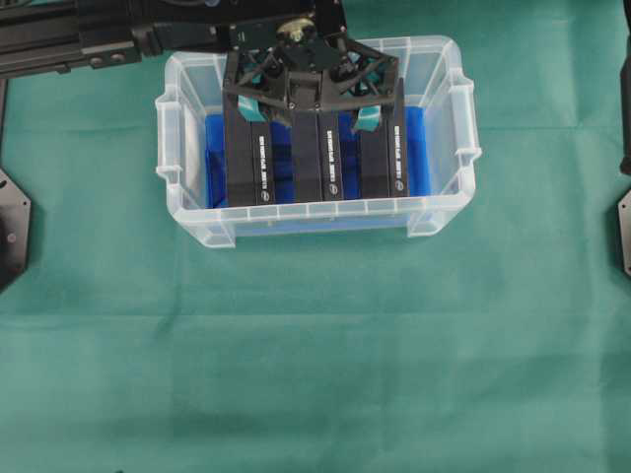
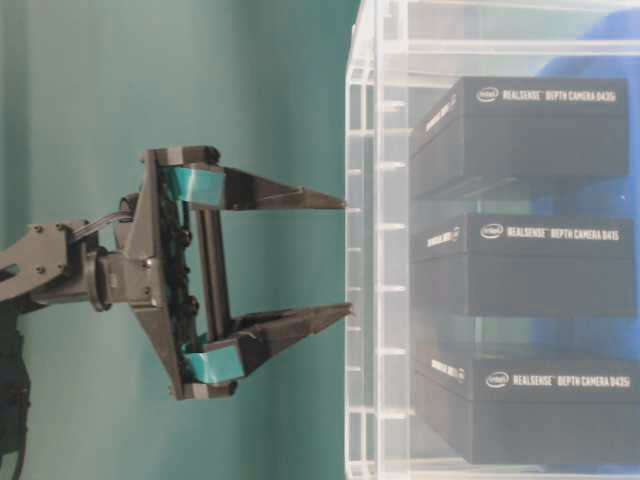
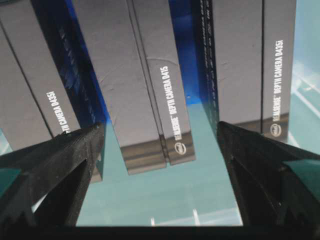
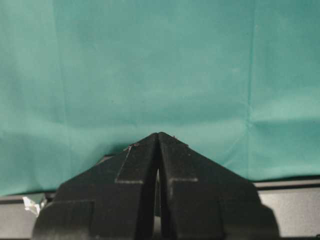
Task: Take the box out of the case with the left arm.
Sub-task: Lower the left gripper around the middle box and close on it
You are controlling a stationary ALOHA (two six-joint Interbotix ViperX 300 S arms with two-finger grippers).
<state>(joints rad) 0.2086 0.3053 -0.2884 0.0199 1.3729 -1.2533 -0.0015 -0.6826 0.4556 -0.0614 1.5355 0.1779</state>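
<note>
The box [image 1: 317, 158] the task most likely means is the middle one of three black boxes standing on edge, side by side, inside the case [image 1: 434, 212], which sits on the green-covered desk [image 1: 315, 355] toward 12 o'clock in the overhead view. Standing them narrow-side up, with blue cloth lining [image 1: 422, 148] showing in the gaps between them, leaves slots on either side of each box, which is probably why they are packed this way: fingers can slip down beside one without disturbing its neighbours.

The left gripper [image 1: 311, 103] hangs over the case's 12 o'clock end, pointing down into it, its boom coming in from 10 o'clock. Its fingers [image 3: 55, 170] are spread wide apart and hold nothing. In the left wrist view the middle box [image 3: 150, 100] lies between the two fingers, with the left-hand box [image 3: 30, 95] and the right-hand box [image 3: 250, 60] at or beyond them, so the spread seems chosen to straddle the middle one. The table-level view shows the fingertips just at the case's rim and not yet between the boxes.

The right gripper [image 4: 158, 145] is well away from the case, facing bare green cloth, its fingers pressed together and empty.
</note>
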